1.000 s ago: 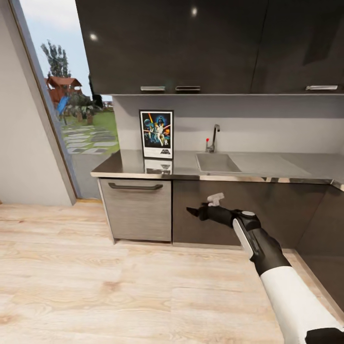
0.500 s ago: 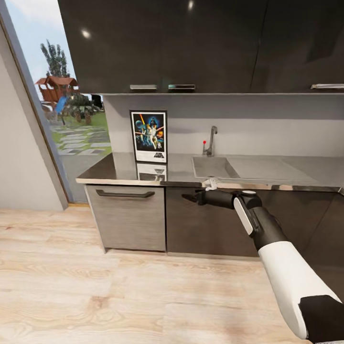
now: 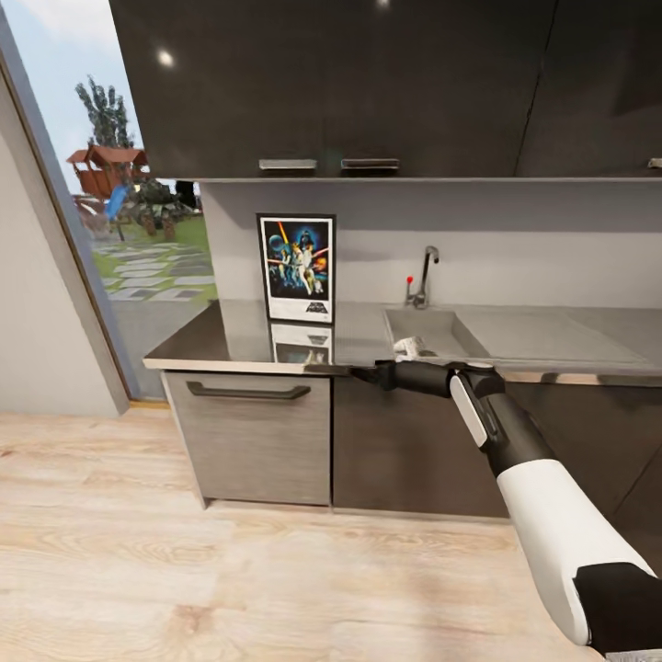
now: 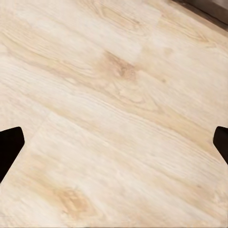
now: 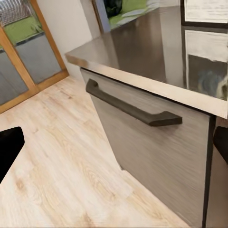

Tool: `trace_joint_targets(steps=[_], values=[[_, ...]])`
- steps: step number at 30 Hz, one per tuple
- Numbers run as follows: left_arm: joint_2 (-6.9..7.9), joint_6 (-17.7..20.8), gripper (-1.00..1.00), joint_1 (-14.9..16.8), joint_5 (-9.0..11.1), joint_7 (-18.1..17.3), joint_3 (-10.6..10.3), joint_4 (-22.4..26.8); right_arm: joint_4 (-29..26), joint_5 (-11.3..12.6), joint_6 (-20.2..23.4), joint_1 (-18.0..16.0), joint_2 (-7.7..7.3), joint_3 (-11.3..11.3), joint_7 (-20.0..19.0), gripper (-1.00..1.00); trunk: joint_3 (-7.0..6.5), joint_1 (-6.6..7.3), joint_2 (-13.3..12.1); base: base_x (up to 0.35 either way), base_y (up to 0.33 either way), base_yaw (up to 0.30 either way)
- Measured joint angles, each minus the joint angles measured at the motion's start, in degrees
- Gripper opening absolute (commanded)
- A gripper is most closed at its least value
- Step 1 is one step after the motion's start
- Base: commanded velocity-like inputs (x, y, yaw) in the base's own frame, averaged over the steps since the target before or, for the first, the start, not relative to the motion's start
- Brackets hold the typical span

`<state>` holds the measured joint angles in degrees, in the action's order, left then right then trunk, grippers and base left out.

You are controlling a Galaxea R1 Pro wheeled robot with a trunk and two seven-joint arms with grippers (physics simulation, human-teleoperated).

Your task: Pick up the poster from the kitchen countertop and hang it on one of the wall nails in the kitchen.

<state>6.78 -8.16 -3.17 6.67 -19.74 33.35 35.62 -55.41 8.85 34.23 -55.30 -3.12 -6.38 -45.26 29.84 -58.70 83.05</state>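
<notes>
Pale wood flooring (image 3: 184,552) runs up to a grey metallic bench (image 3: 230,345) with an inset sink (image 3: 432,331) and tap (image 3: 425,274). On it the Star Wars poster (image 3: 297,268) stands upright against the pale wall, well left of the sink. The right tool (image 3: 359,371) reaches level with the bench's front edge, above the drawer handle (image 3: 248,393), its fingers spread open. The left tool (image 4: 114,147) hangs open over the floor.

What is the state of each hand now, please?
Left hand: open, holding nothing, above the wood floor.
Right hand: open, holding nothing, near the countertop edge.
</notes>
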Motion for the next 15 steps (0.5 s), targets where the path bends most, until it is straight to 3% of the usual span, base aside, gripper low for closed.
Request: trace_joint_targets(steps=[9, 15], values=[[0.15, 0.00, 1.00, 0.00, 0.00, -0.96, 0.00, 0.00, -0.02, -0.07, 0.08, -1.17, -0.06, 0.00, 0.07, 1.00, 0.00, 0.00, 0.00, 0.273, 0.247, 0.000], [0.16, -0.01, 1.00, 0.00, -0.01, -1.10, 0.00, 0.00, 5.69, -0.26, 0.19, -6.45, 0.29, -0.04, 0.35, 1.00, 0.00, 0.00, 0.00, 0.274, 0.245, 0.000]])
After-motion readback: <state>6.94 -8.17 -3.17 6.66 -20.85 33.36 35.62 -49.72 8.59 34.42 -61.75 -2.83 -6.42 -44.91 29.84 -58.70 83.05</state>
